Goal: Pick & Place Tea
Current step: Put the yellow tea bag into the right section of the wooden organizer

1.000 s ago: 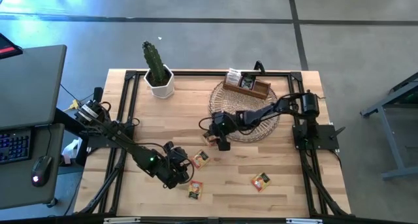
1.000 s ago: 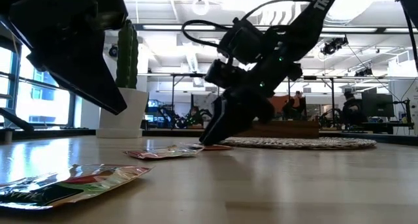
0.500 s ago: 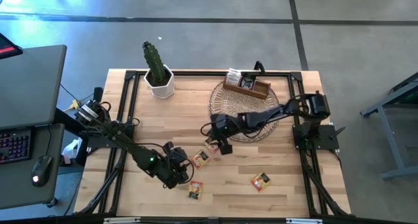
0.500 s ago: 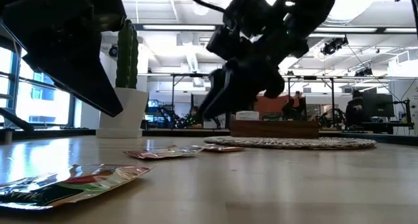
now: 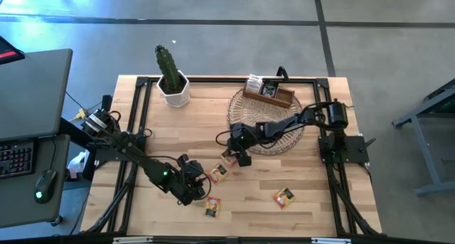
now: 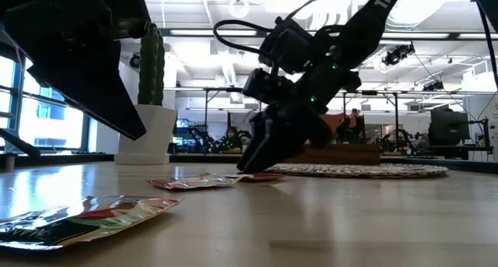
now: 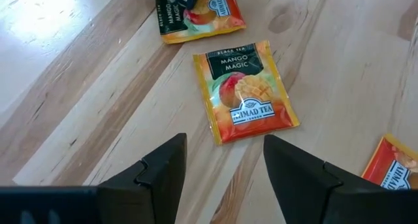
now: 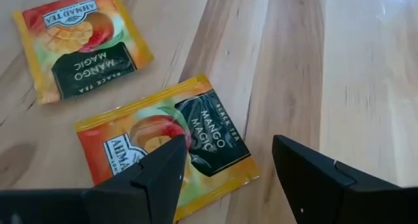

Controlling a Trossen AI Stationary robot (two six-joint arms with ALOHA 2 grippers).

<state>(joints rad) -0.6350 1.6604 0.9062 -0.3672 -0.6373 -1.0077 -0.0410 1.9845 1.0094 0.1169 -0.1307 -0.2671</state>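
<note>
Several orange-and-black tea sachets lie flat on the wooden table. One sachet (image 5: 229, 156) (image 8: 163, 149) lies under my right gripper (image 5: 240, 157) (image 8: 225, 165), which is open and points steeply down with its fingertips low over it (image 6: 261, 176). A second sachet (image 5: 218, 173) (image 7: 245, 90) lies just ahead of my left gripper (image 5: 201, 181) (image 7: 225, 165), which is open and hovers above the table. Two more sachets (image 5: 212, 206) (image 5: 284, 197) lie near the table's near edge. Others stand in the wooden box (image 5: 269, 91). My right gripper comes at the sachet from above, slanting, with its fingers open. One fingertip (image 8: 171, 152) overlaps the sachet's edge in the wrist view. Whether it touches the sachet, I cannot tell.
The wooden box sits on a round wicker mat (image 5: 274, 134) at the far right. A potted cactus (image 5: 170, 77) stands at the far left. A black frame (image 5: 142, 109) runs along the table's edges. Bare wood lies between the sachets and the near edge.
My right gripper rose off the table and swung a little toward the near edge half a second ago, then came down again to the sachet by the mat, staying open. My left arm kept still.
</note>
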